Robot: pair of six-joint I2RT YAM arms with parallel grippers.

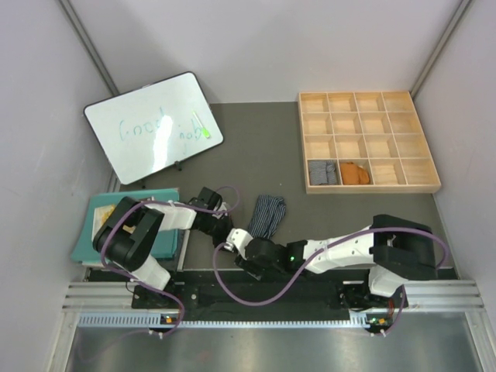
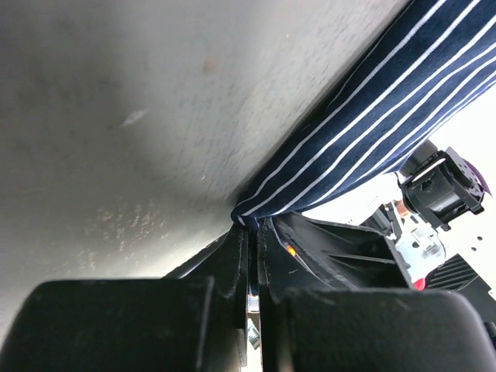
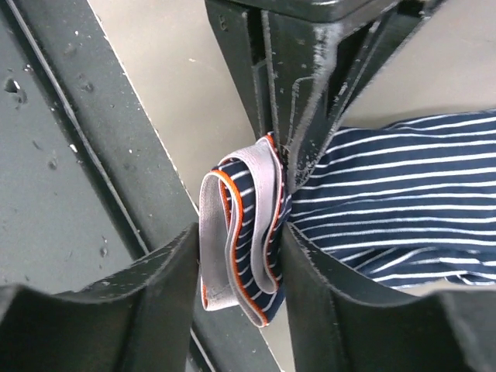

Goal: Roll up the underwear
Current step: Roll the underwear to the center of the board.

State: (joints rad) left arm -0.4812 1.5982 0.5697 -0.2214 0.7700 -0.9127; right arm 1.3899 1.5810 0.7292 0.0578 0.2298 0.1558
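Observation:
The dark navy white-striped underwear [image 1: 266,215] lies on the dark table, near end lifted. My left gripper [image 1: 225,231] is shut on its edge, seen in the left wrist view [image 2: 249,225] where the cloth [image 2: 387,116] runs up to the right. In the right wrist view the folded grey, orange-edged waistband [image 3: 236,240] hangs between my right gripper's [image 3: 240,256] spread jaws, loose and not squeezed. The left fingers [image 3: 287,93] pinch the cloth just above. The grey pinstriped pair [image 1: 322,171] and the rust-orange pair [image 1: 356,173] sit rolled in the wooden tray [image 1: 368,101].
A whiteboard [image 1: 153,126] leans at the back left. A teal cloth mat [image 1: 97,225] lies at the left edge beside the left arm. A metal rail [image 1: 271,294] runs along the near edge. Grey walls close in both sides.

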